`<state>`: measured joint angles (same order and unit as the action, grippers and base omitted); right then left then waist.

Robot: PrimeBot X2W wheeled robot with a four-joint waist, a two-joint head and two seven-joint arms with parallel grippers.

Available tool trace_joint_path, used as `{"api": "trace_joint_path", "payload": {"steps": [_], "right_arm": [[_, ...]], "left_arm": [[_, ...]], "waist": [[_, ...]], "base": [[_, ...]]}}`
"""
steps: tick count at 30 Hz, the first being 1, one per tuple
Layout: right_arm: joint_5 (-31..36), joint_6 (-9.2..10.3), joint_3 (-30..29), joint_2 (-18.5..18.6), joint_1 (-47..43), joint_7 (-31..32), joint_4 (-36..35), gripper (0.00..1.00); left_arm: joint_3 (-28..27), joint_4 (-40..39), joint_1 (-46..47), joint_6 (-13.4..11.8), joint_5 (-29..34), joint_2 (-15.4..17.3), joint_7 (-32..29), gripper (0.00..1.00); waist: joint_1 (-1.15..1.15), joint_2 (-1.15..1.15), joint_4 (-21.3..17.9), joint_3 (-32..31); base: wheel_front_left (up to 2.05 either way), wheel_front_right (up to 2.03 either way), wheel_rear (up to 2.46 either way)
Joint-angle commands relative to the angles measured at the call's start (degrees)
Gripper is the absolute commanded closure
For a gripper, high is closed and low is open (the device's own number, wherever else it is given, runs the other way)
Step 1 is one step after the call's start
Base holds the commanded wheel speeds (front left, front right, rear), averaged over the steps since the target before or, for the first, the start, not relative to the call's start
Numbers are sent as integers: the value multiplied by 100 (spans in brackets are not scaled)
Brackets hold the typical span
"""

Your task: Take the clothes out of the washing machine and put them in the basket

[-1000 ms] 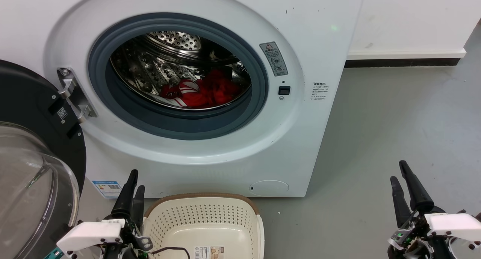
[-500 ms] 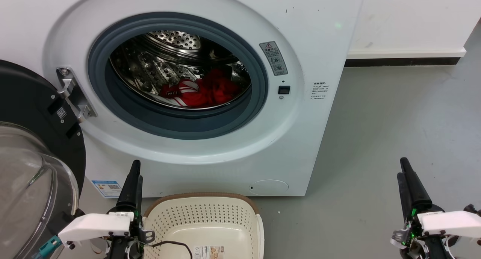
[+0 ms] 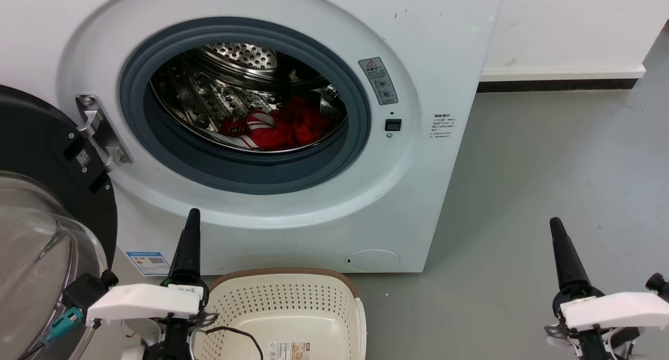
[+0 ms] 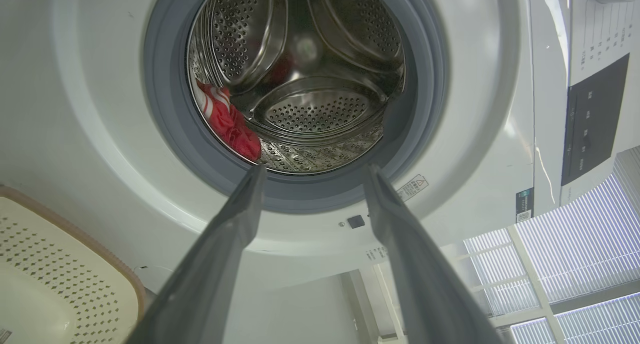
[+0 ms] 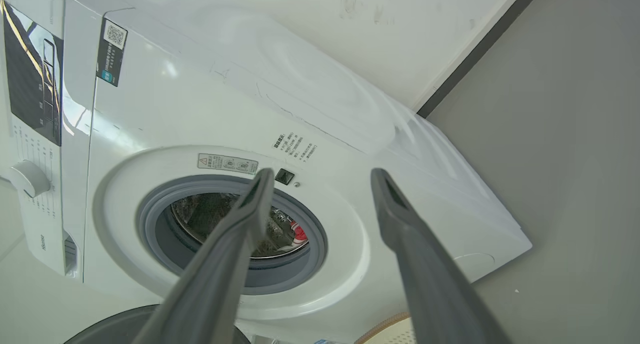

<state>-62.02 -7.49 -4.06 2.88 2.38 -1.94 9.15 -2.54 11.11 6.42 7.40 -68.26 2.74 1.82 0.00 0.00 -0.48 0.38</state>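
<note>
The white washing machine (image 3: 413, 193) stands with its porthole open. The clothes (image 3: 277, 129) lie at the bottom of the steel drum: a red piece with white stripes on the left, plain red on the right. They also show in the wrist views, clothes (image 4: 230, 127) and clothes (image 5: 298, 232). The cream basket (image 3: 282, 297) sits on the floor just below the porthole. My left gripper (image 3: 193, 215) hovers at the basket's left rim, pointing up at the machine front. The left gripper (image 4: 314, 170) is open and empty. My right gripper (image 3: 555, 223) is over bare floor at the right; the right gripper (image 5: 322, 173) is open and empty.
The dark door with its glass bubble (image 3: 42, 245) hangs open at the left, close to my left arm. Grey floor (image 3: 549, 156) stretches right of the machine to a white wall with a dark skirting (image 3: 559, 85). A cable lies across the basket's near side.
Both grippers have risen and turned edge-on, so each pair of fingers now overlaps in the head view. The left one has climbed toward the machine front. The camera shifted slightly.
</note>
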Motion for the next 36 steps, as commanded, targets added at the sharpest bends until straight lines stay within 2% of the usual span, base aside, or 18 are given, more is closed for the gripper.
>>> {"api": "trace_joint_path", "payload": {"steps": [1, 8, 20, 36], "right_arm": [[367, 0, 39, 7, 18, -71, -133, 0], [1350, 0, 21, 6, -73, -230, -184, 0], [2567, 0, 79, 5, -171, -443, -236, 0], [3827, 0, 157, 3, -245, -563, -297, 0]], "left_arm": [[52, -112, 192, 10, 256, 13, 76, 0], [248, -121, 211, 11, 1141, 113, 238, 0], [390, -36, 102, 11, 2487, 182, 457, 0], [345, 75, 71, 12, 3647, 118, 698, 0]], "waist": [[0, 0, -3, -1], [0, 0, -32, -10], [0, 0, -88, -58], [0, 0, -104, -81]], "base": [[0, 0, 0], [0, 0, 0], [0, 0, 0], [0, 0, 0]]}}
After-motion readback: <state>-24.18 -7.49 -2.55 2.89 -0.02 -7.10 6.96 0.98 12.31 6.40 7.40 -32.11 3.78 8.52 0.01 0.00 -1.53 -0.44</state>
